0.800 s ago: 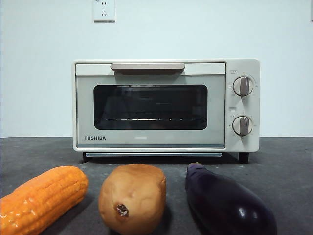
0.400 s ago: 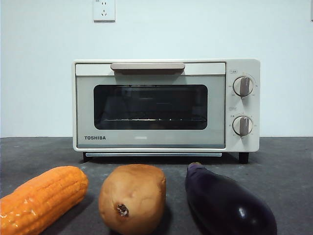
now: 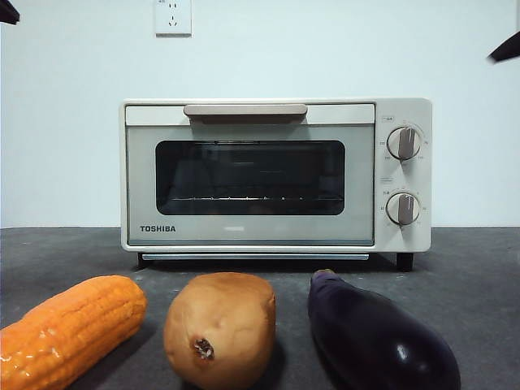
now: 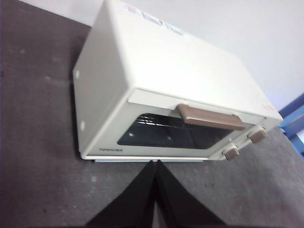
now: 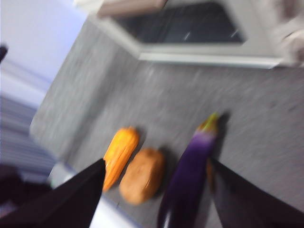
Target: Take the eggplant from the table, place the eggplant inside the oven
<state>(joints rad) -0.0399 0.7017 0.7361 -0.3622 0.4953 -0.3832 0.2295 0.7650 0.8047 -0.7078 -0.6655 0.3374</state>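
Observation:
The glossy dark purple eggplant lies on the grey table at the front right, stem end toward the oven. The cream Toshiba oven stands behind it with its glass door closed. In the blurred right wrist view my right gripper hangs open high above the table, and the eggplant lies between its spread jaws, far below. My left gripper is shut and empty, hovering in front of the oven. In the front view both arms show only as black tips at the top corners.
An orange corn cob lies at the front left, and a tan potato sits between it and the eggplant. The right wrist view shows the same row: corn cob, potato. A wall socket is above the oven.
Black arm tips have come into the front view at the top left and top right corners. The vegetables and the oven have not moved.

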